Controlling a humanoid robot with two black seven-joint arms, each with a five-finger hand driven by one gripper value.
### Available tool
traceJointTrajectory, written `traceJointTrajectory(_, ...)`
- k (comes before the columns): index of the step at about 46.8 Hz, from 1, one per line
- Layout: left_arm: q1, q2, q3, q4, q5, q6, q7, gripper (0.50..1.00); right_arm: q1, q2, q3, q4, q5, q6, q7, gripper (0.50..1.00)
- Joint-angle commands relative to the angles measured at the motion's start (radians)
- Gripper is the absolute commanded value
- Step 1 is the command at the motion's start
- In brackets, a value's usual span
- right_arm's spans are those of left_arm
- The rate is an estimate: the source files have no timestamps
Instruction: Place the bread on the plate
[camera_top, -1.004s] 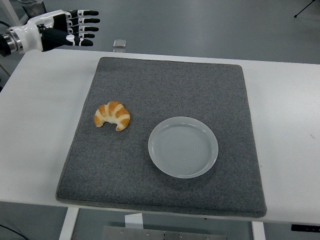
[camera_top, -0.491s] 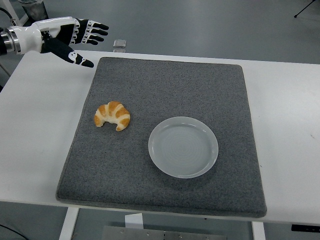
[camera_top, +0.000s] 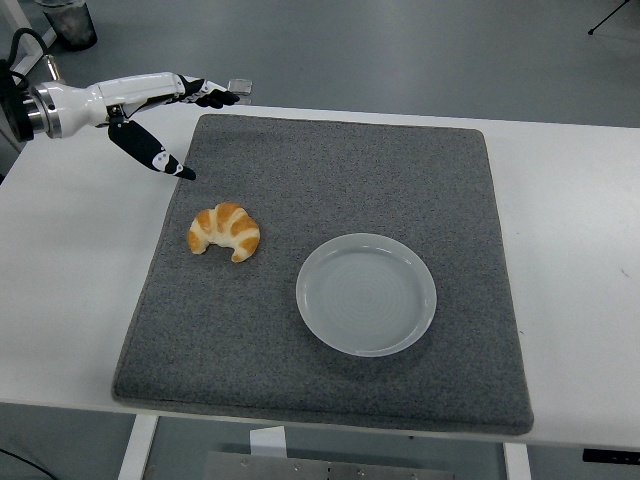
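A golden croissant (camera_top: 225, 231) lies on the left part of a grey mat (camera_top: 330, 180). A white round plate (camera_top: 366, 293) sits empty on the mat, to the right of the croissant and a little nearer. My left hand (camera_top: 185, 125) hovers over the far left corner of the mat, fingers spread wide, thumb pointing down toward the croissant. It holds nothing and is well above and behind the croissant. The right arm is out of view.
The mat lies on a white table (camera_top: 570, 200). A small pale object (camera_top: 239, 87) sits at the table's far edge behind the mat.
My left hand has moved right and forward over the mat's far left corner, and it has turned, with the thumb dropping down.
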Motion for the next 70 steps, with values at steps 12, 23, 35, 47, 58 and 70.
traceJointTrajectory(12, 0.12, -0.037, 0.008, -0.05, 0.193, 0.232, -0.003, 0.996, 0.0, 0.0, 0.0, 0.0, 0.0, 0.0, 0.0, 0.952)
traceJointTrajectory(23, 0.14, -0.083, 0.04, -0.047, 0.236, 0.239, -0.002, 0.996, 0.0, 0.0, 0.0, 0.0, 0.0, 0.0, 0.0, 0.952)
traceJointTrajectory(35, 0.14, -0.126, 0.078, -0.023, 0.268, 0.304, 0.001, 0.996, 0.0, 0.0, 0.0, 0.0, 0.0, 0.0, 0.0, 0.952)
traceJointTrajectory(47, 0.15, -0.212, 0.11, 0.088, 0.309, 0.333, 0.003, 0.996, 0.0, 0.0, 0.0, 0.0, 0.0, 0.0, 0.0, 0.952)
traceJointTrajectory(58, 0.154, -0.218, 0.118, 0.092, 0.316, 0.333, 0.003, 0.996, 0.0, 0.0, 0.0, 0.0, 0.0, 0.0, 0.0, 0.952)
traceJointTrajectory(70, 0.15, -0.216, 0.139, 0.097, 0.317, 0.333, 0.003, 0.99, 0.0, 0.0, 0.0, 0.0, 0.0, 0.0, 0.0, 0.952)
